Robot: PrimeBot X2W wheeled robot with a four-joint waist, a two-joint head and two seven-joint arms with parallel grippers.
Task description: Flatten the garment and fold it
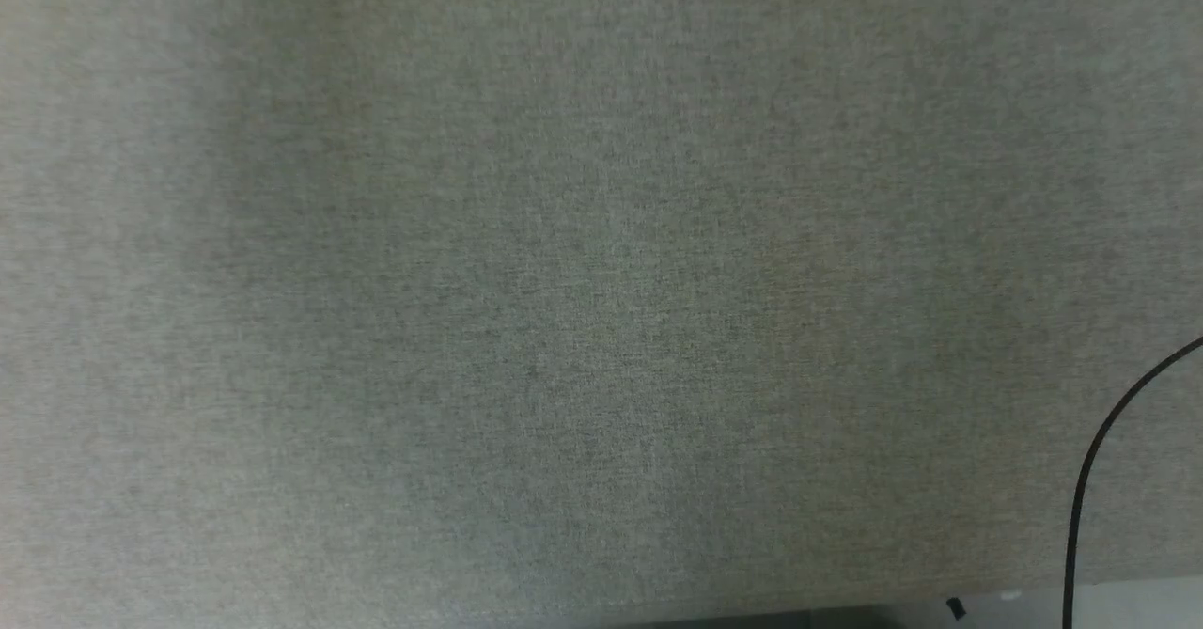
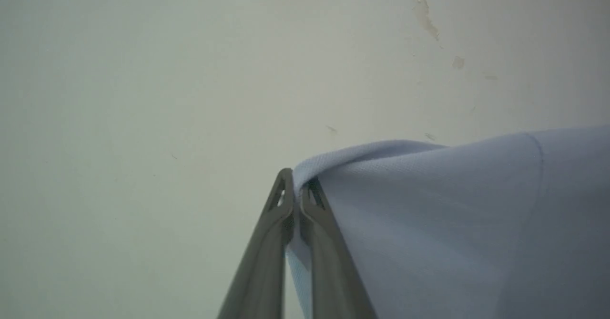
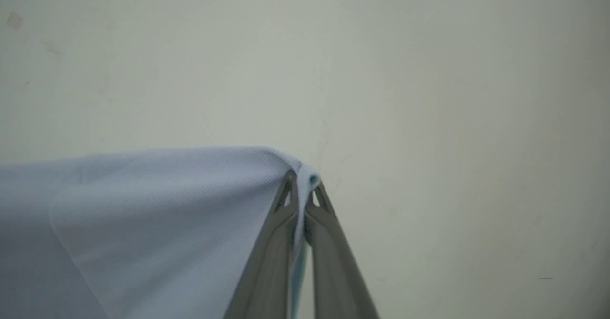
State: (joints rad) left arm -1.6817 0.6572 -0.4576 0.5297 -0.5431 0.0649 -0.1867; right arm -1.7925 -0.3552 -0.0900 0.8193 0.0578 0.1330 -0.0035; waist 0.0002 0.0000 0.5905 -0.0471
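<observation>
The garment, a light blue knit polo shirt, drapes rightward from my left gripper, whose two grey fingers are shut on a fold of its edge. In the right wrist view the same light blue garment spreads to the left from my right gripper, which is shut on another corner of it. Fabric is pinched between both pairs of fingertips. Collar, button and logo are hidden.
The head view looks at a grey felt-like panel with a thin black cable curving at the lower right. Behind both grippers is a pale off-white surface with small chipped marks.
</observation>
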